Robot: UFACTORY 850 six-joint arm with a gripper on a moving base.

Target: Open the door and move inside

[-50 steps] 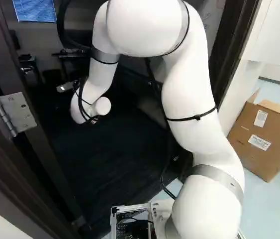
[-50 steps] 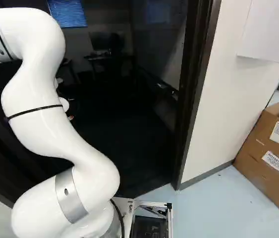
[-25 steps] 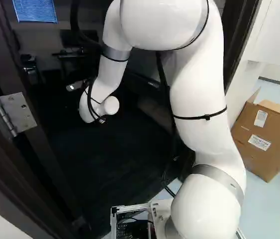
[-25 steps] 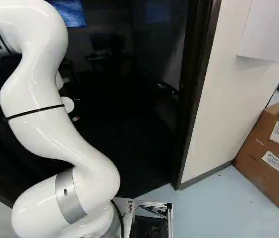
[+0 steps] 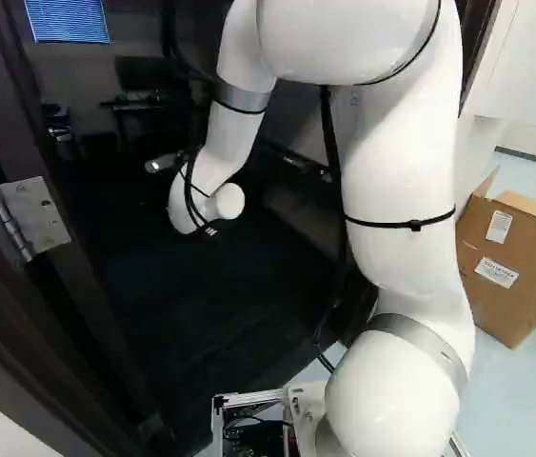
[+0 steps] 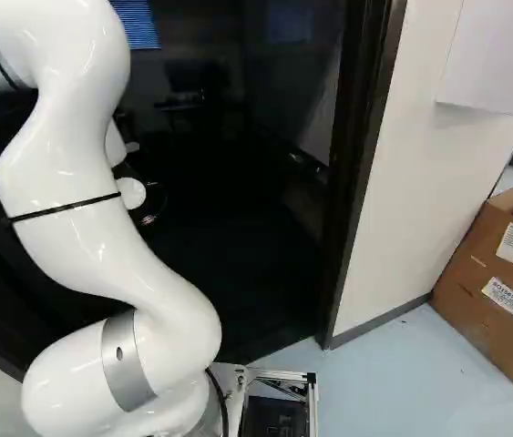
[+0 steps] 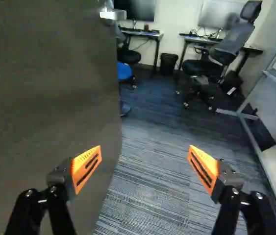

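Note:
In the wrist view the gripper (image 7: 144, 169) stands open, with nothing between its orange pads. The dark door (image 7: 44, 98) fills the space beside and behind one finger; its free edge runs ahead between the two fingers' lines, with a metal handle (image 7: 113, 14) near that edge. Whether the finger touches the panel I cannot tell. Carpet (image 7: 152, 181) shows past the door edge. A hinge (image 5: 25, 219) is at the left of the left base view. My arm's wrist (image 5: 206, 202) is inside the doorway; the gripper cannot be made out in the base views.
The dark door frame (image 6: 356, 182) and white wall (image 6: 402, 182) stand right of the opening, with a cardboard box (image 6: 497, 282) beyond. Inside the room are desks (image 7: 142, 34), an office chair (image 7: 216, 54), a bin (image 7: 168, 62) and a metal-framed panel (image 7: 275, 98).
In the left base view my arm's wrist and upper part have shifted to the right. The base has not moved, and the hinge and frame stand where they were.

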